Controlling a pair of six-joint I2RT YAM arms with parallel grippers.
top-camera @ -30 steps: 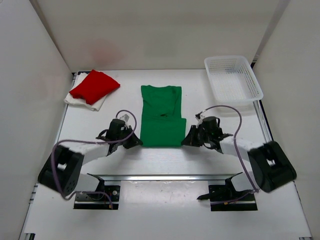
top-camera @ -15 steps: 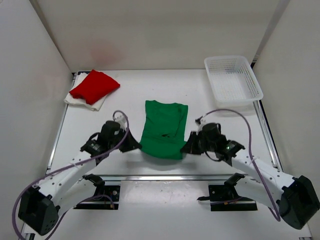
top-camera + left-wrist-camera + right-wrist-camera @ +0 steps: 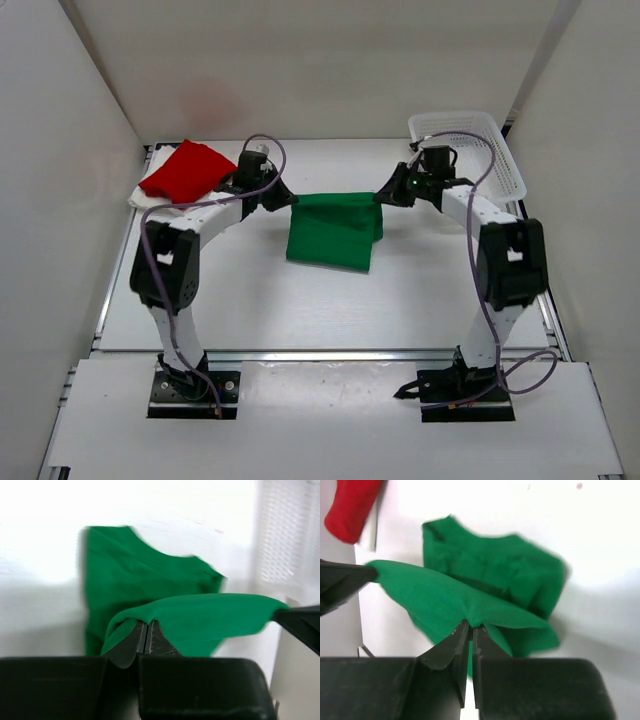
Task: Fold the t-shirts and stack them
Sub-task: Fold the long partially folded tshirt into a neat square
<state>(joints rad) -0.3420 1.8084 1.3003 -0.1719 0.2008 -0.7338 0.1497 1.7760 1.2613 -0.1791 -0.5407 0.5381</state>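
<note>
The green t-shirt (image 3: pixel 330 232) lies mid-table with its near edge lifted and carried over toward the back, stretched between both grippers. My left gripper (image 3: pixel 292 203) is shut on the shirt's left corner (image 3: pixel 131 617). My right gripper (image 3: pixel 378 199) is shut on the right corner (image 3: pixel 475 615). The lower layer of the shirt (image 3: pixel 495 565) lies flat on the table below the raised fold. The red t-shirt (image 3: pixel 187 172) sits folded on top of the white t-shirt (image 3: pixel 192 210) at the back left.
A white plastic mesh basket (image 3: pixel 466 156) stands at the back right, close behind the right arm's wrist. White walls close in the table on the left, back and right. Both arms reach far across the table.
Both grippers have carried the green shirt's near edge up and away from the bases toward the back of the table, folding it over itself. The red and white shirts have not moved.
</note>
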